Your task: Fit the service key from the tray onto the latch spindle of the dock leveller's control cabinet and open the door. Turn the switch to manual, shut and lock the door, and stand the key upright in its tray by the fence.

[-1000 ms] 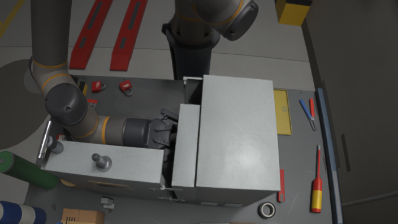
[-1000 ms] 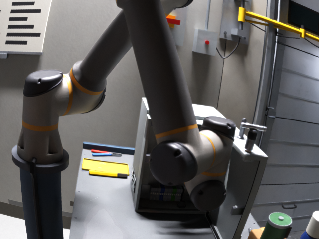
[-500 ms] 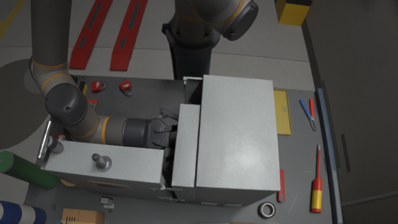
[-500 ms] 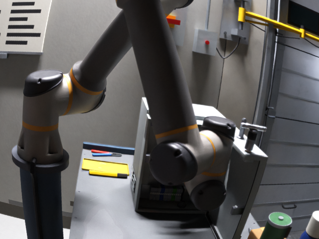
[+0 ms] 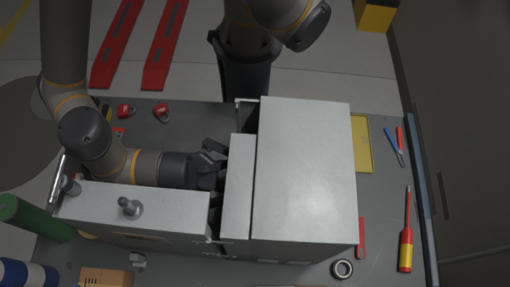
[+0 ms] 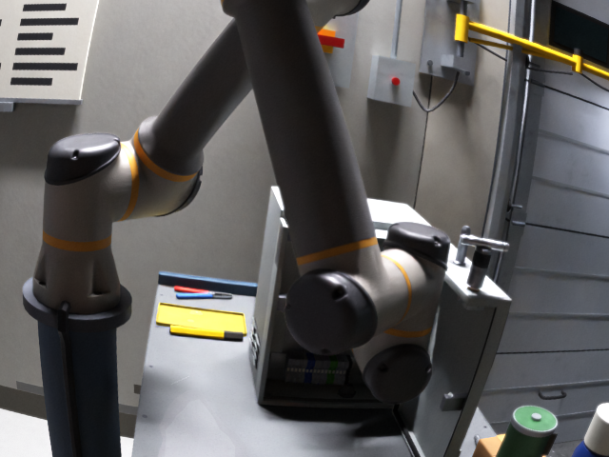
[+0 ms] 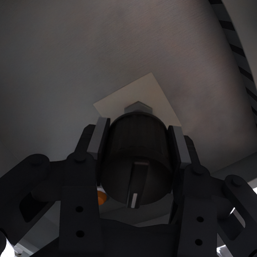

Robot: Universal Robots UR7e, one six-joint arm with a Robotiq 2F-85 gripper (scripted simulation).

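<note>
The switch knob (image 7: pixel 137 158) inside the grey control cabinet (image 5: pixel 300 170) is hidden from the side cameras by the cabinet roof and my arm. In the wrist camera it is a dark ribbed knob with a white-tipped pointer, mounted on a pale label plate. My gripper (image 7: pixel 139 141) reaches into the cabinet and its two finger pads clamp the knob's sides. The cabinet door (image 5: pixel 134 210) stands swung open toward the left. The T-handled service key (image 5: pixel 59 181) sits on the latch spindle at the door's outer edge.
The open door and the cabinet's front frame (image 5: pixel 237 184) close in my wrist. On the bench lie two red padlocks (image 5: pixel 125 109), a yellow tray (image 5: pixel 362 143), pliers (image 5: pixel 396 145), a red-and-yellow screwdriver (image 5: pixel 406 235) and a tape roll (image 5: pixel 342 268). A green cylinder (image 5: pixel 32 217) stands at left.
</note>
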